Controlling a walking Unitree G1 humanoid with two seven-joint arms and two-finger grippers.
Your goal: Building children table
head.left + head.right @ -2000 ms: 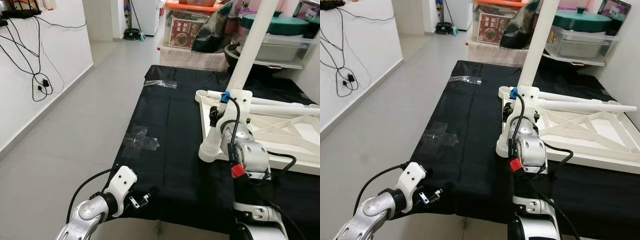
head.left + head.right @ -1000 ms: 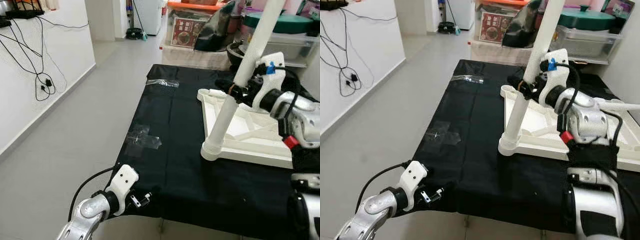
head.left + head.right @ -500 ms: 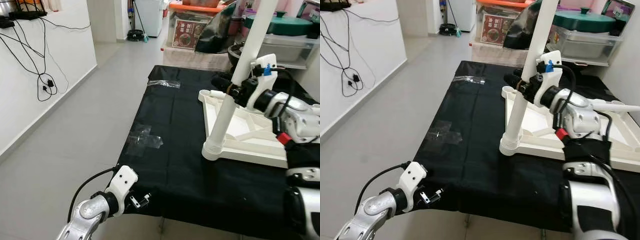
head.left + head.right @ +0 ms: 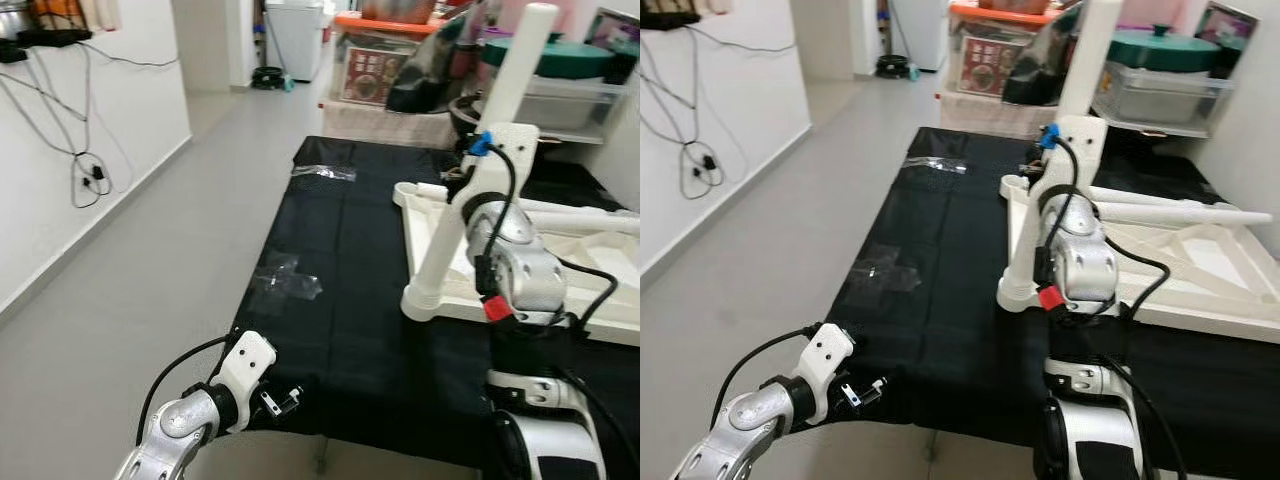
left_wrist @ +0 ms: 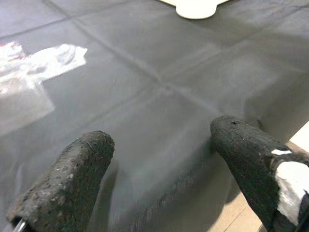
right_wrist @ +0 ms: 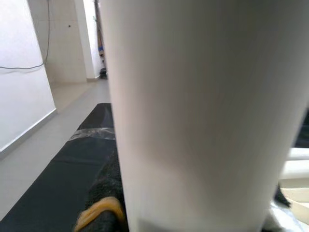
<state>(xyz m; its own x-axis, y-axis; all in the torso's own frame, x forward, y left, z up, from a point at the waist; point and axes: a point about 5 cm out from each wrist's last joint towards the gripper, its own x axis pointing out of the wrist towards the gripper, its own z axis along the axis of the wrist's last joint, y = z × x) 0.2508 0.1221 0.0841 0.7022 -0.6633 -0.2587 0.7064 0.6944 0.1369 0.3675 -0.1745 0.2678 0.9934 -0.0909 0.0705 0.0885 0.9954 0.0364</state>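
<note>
Right gripper (image 4: 462, 178) clamped around upright white table leg (image 4: 505, 85), pulled in from the right since 0.5 s ago, forearm now in front of leg. Leg stands tilted at near corner of overturned white tabletop (image 4: 560, 262) on black cloth (image 4: 330, 260); base socket (image 4: 420, 300) unmoved. Left gripper (image 5: 159, 159) spread apart, unchanged, hovering at cloth's near edge. Clear tape patch (image 4: 285, 282) on cloth.

Head stereo pair looks fwd/down, shared scene; L wrist cam low over black cloth (image 5: 159, 92); R wrist cam v. close on white leg (image 6: 203, 111) (blurred).
</note>
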